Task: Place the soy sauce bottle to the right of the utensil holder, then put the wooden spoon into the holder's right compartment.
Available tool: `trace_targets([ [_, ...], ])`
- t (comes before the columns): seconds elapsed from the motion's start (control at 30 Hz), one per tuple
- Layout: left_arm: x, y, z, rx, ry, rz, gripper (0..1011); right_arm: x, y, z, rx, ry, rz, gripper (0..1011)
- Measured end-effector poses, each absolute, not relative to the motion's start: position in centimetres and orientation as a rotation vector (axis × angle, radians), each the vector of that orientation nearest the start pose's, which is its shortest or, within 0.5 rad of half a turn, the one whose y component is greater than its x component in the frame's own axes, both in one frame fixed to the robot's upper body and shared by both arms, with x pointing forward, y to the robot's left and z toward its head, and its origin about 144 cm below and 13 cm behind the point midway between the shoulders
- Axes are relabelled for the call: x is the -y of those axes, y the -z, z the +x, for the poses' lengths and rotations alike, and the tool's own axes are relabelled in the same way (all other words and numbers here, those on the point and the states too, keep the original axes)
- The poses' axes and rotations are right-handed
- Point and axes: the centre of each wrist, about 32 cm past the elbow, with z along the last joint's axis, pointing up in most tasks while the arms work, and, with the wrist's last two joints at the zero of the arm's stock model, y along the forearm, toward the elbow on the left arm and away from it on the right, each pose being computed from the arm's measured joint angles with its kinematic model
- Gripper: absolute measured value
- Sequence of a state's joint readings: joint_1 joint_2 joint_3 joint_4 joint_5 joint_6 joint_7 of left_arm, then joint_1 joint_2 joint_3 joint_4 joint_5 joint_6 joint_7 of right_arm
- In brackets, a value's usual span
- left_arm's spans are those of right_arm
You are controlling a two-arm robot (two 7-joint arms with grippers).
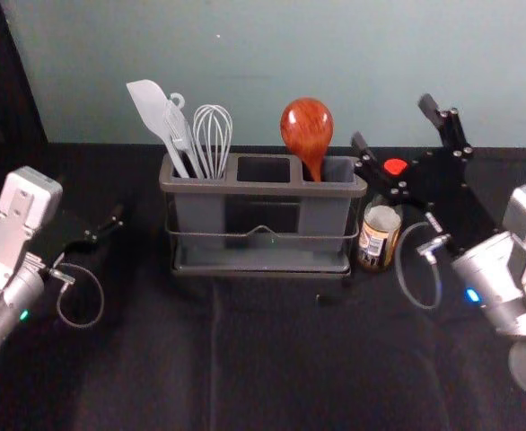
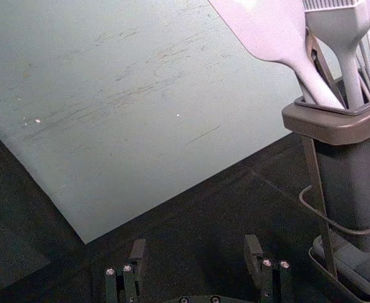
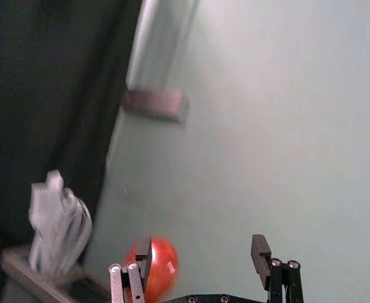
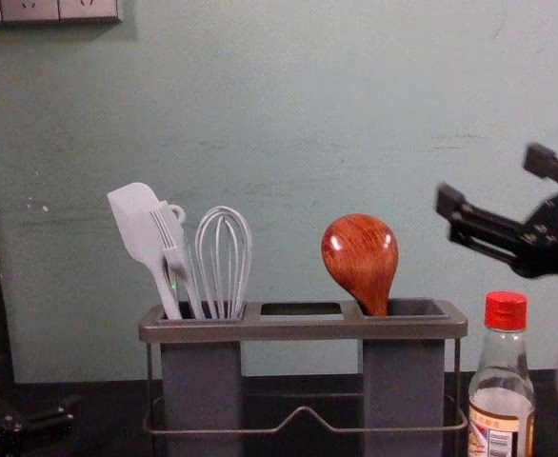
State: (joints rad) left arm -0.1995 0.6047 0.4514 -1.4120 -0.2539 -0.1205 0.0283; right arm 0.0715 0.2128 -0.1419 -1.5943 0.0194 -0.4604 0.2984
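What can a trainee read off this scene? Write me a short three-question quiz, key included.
1. Which compartment of the utensil holder has the wooden spoon in it? (a) left (b) middle (c) right
2. True or false: the right gripper has its fingers apart and grips nothing.
3. Fill in the blank: the soy sauce bottle, standing to the right of the holder, has a ____ cap.

Key: 1. c; 2. true; 3. red

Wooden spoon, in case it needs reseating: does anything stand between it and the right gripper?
Nothing visible does: the open right gripper hangs above and right of the spoon; the soy sauce bottle stands lower.
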Motion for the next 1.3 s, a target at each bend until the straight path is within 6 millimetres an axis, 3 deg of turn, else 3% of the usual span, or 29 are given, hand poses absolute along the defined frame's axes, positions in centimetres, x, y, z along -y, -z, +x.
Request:
trace_targets([
  [0.27,-31.0,-114.0,48.9,0.285,-1.248,0.304,1000,26.7,-120.0,45.5,0.488,1.146,0.012,1003],
  [0.57,-31.0,-114.0,48.9,0.285,-1.248,0.304,1000,29.4,-120.5,44.6,0.387,1.198,-0.036,1002],
  [0.97,-31.0,-114.0,48.9,0.285,-1.248,0.304,1000,32.2,-118.3,43.0,0.296,1.24,-0.101,1003],
  [1.3,-31.0,-114.0,48.9,0.285,-1.248,0.304,1000,33.3,-116.2,44.3,0.224,1.234,-0.133,1003],
])
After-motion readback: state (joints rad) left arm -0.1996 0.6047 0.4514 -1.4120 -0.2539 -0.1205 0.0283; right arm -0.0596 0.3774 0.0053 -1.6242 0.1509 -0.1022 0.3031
